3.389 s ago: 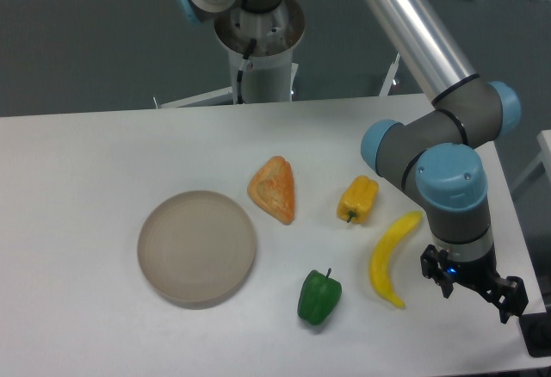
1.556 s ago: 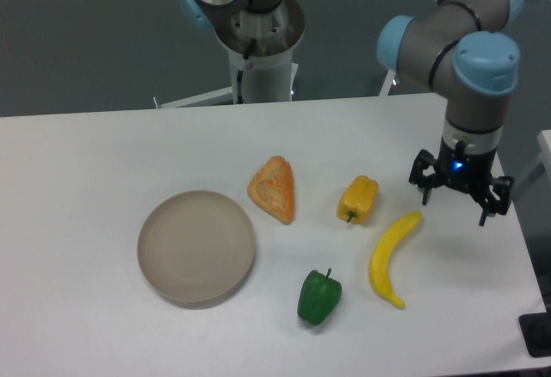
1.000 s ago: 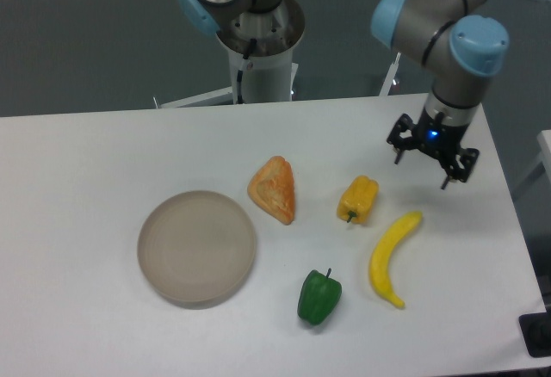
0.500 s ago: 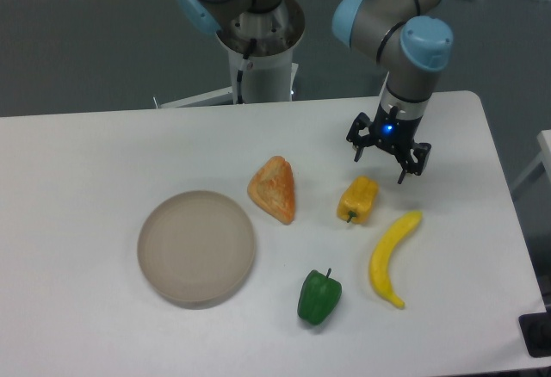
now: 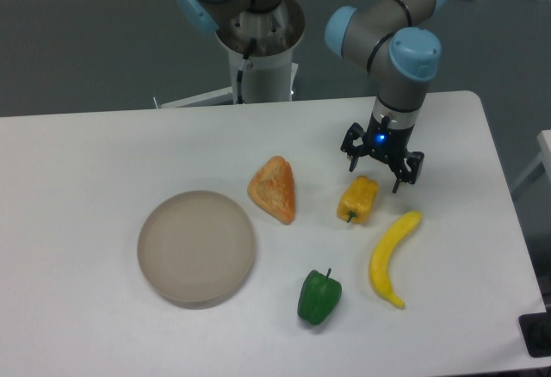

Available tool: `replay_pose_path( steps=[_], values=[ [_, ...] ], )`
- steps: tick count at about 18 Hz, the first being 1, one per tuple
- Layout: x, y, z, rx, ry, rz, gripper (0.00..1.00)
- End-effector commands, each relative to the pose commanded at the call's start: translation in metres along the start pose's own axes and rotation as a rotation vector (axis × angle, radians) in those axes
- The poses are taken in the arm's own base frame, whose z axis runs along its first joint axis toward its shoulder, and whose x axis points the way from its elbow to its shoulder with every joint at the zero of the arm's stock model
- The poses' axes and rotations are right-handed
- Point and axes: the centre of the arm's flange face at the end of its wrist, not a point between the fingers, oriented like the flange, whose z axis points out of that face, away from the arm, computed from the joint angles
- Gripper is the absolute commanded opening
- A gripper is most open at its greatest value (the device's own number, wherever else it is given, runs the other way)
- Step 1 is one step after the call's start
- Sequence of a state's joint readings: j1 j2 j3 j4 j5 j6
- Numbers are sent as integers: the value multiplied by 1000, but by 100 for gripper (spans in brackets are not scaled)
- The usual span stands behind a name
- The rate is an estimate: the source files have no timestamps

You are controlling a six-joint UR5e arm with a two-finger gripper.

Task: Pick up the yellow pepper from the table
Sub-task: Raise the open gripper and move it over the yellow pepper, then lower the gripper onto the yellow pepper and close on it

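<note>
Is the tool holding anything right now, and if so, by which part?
Nothing is held. The tool hangs open above the yellow pepper, which lies on the table.

A round grey plate [image 5: 197, 247] lies toward the left. Up and to the right of it sits an orange triangular bread-like piece [image 5: 274, 189]. A green pepper [image 5: 318, 297] stands near the front edge, and a long curved banana [image 5: 392, 257] lies just to its right.

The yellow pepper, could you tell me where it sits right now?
The yellow pepper lies right of centre on the table, between the orange triangular piece and the banana, just below the open hand.
</note>
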State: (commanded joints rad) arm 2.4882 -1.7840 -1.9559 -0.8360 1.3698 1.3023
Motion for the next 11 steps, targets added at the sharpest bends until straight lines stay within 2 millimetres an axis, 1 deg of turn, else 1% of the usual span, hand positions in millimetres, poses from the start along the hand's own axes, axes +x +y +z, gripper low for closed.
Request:
replay_pose_path(
  steps=[4,5,10,11],
  values=[
    [4,-5,9,-3,16,11,100],
    [8,-9,12,-3,23,20,100],
    [10,-7,21,-9,39,17,100],
    [9,-8,20,-9,38,14,100]
  ],
)
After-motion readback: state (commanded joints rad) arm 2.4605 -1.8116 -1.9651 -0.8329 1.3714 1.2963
